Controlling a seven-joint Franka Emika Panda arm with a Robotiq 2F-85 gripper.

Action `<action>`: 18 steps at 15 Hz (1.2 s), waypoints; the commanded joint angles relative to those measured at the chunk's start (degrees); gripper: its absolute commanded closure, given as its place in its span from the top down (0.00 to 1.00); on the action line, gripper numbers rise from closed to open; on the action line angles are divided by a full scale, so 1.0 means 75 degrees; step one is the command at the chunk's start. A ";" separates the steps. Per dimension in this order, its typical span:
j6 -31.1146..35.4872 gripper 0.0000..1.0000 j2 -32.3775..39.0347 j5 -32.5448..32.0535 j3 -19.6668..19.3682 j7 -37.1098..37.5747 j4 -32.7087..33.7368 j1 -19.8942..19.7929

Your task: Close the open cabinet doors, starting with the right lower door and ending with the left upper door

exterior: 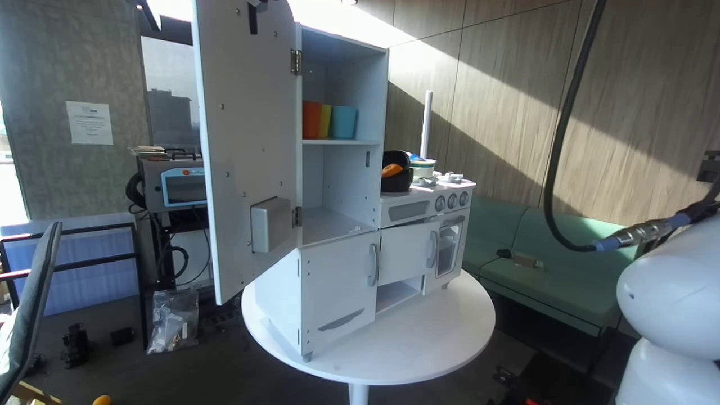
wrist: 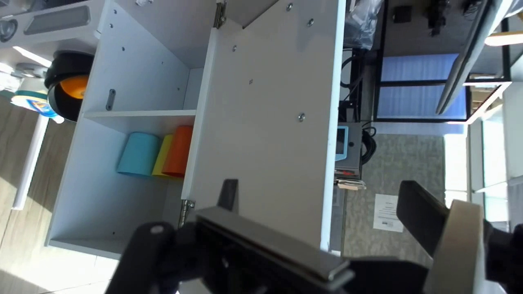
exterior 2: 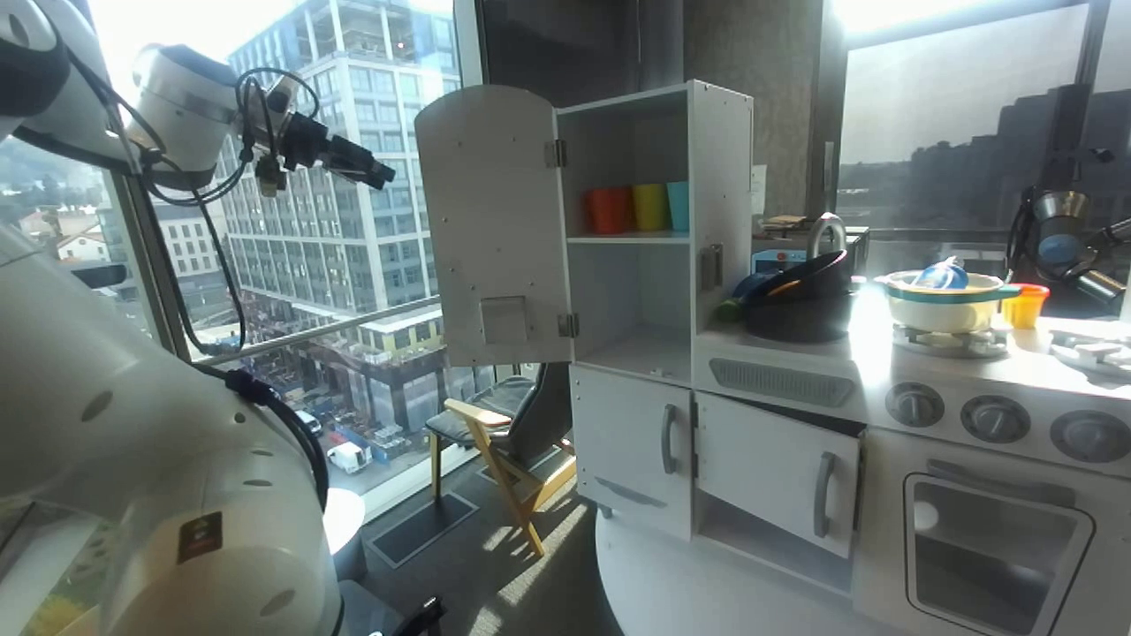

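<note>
The left upper door (exterior: 247, 140) is the tall white panel with a grey box low on its inner face. It stands wide open in both exterior views (exterior 2: 495, 221) and fills the middle of the wrist view (wrist: 269, 122). The right lower door (exterior 2: 769, 468) is a small white panel with a grey handle, ajar with a dark gap along its top; it also shows in an exterior view (exterior: 408, 253). The wider lower door (exterior 2: 632, 442) with a curved slot looks shut. My gripper (exterior 2: 382, 175) is open and empty, apart from the tall door near its top. Its fingers spread in the wrist view (wrist: 322, 204).
The cabinet stands on a round white table (exterior: 439, 360). Orange, yellow and blue cups (exterior 2: 649, 208) sit on the upper shelf. A black pan (exterior 2: 800, 300) and a pot (exterior 2: 945, 305) stand on the stove top. A chair (exterior 2: 521, 433) stands behind the tall door.
</note>
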 commanded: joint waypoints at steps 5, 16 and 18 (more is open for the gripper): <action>0.0557 1.00 0.0460 -0.1017 0.0621 0.0524 0.0142 -0.0425; 0.0881 1.00 0.0321 -0.1509 0.1547 0.0833 0.0560 -0.2434; 0.0834 1.00 0.0266 -0.1477 0.1457 0.0840 0.0608 -0.2533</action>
